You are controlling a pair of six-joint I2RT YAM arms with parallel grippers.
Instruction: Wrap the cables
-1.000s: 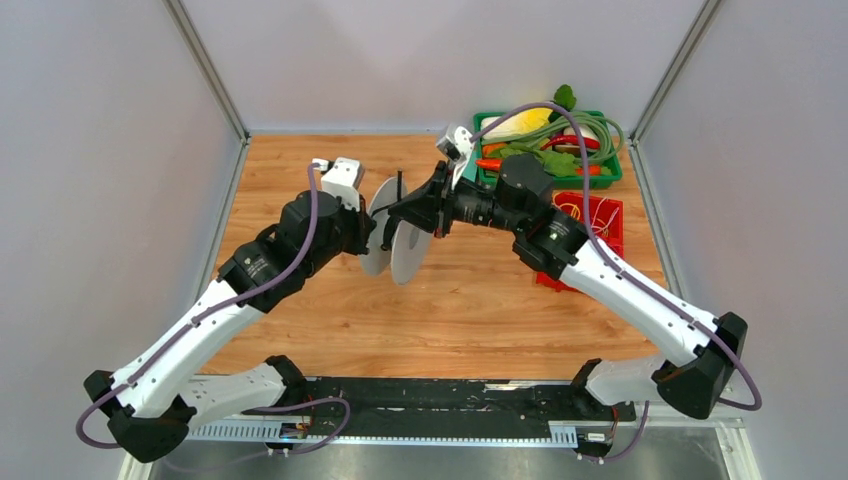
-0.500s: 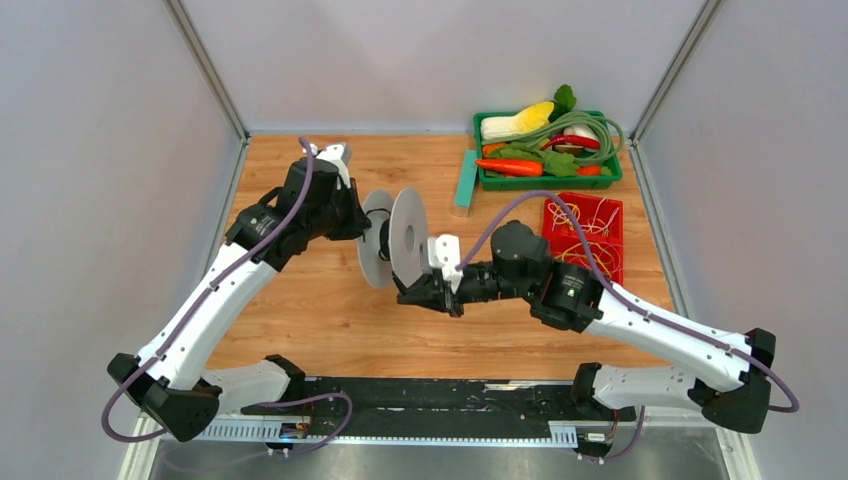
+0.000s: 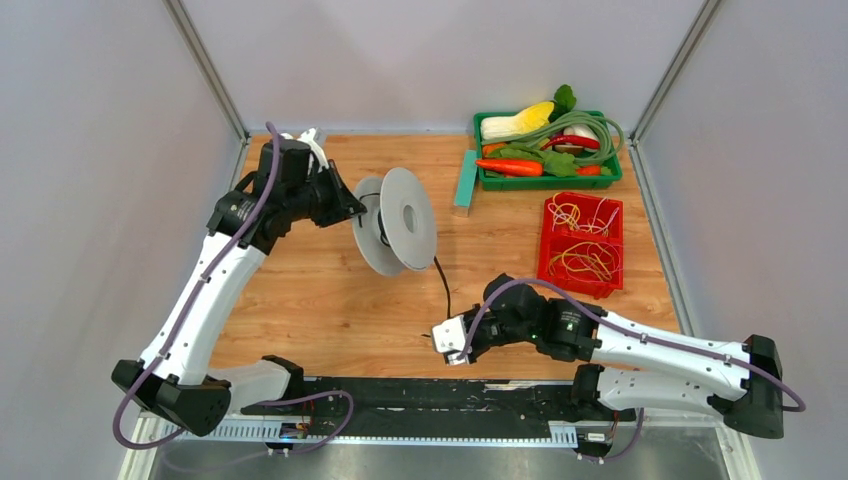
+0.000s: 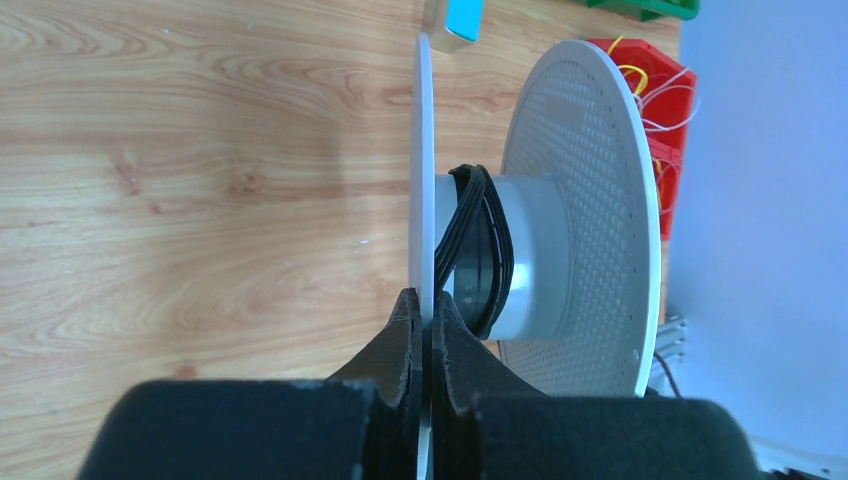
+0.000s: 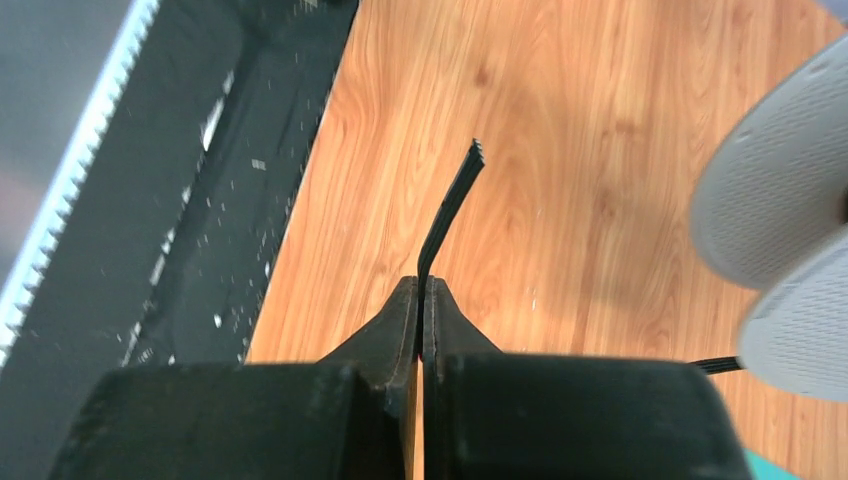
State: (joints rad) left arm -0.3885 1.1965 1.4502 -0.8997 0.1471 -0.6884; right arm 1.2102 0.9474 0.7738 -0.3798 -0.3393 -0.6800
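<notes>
Centrally, left end effector [image 4: 431, 312] clamped on grey spool [image 4: 585, 190] rim, right end effector [image 5: 420, 292] pinching black cable [image 5: 450, 205] end at lower middle.

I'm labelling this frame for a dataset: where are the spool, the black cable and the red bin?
spool [image 3: 392, 200], top external view, on the face of one flange.
black cable [image 3: 445, 285], top external view, on the loose stretch below the spool.
red bin [image 3: 572, 286], top external view, on its near wall.

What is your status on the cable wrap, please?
Left gripper shut on spool flange. Right gripper shut near cable end. Few turns on hub. Nothing obstructing.
</notes>
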